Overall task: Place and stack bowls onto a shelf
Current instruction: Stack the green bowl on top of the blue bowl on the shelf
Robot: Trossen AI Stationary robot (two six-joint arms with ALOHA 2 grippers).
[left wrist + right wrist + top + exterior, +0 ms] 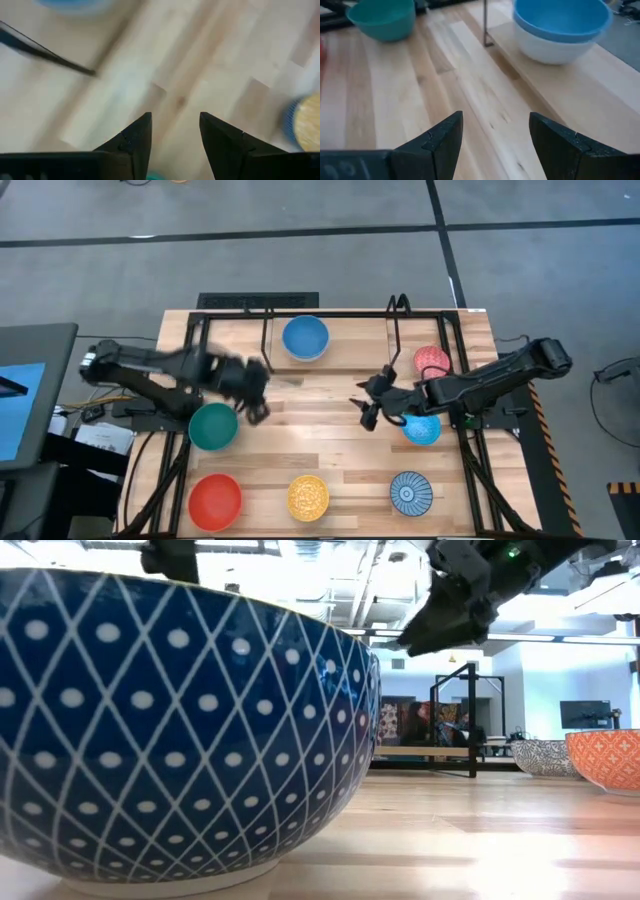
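Note:
The shelf stands along the table's far side. On it a plain blue bowl sits stacked in a white bowl, with a red-pink patterned bowl on the table to the right. On the table stand the green, red, yellow patterned, blue-white patterned and speckled light blue bowls. My left gripper is open and empty over bare wood, just right of the green bowl. My right gripper is open and empty at mid-table, left of the speckled bowl.
Thin black wire uprights rise from the shelf's front edge near the blue bowl. The right arm lies over the speckled bowl. The yellow patterned bowl's blue outside fills the low view's left. Bare wood lies between the two grippers.

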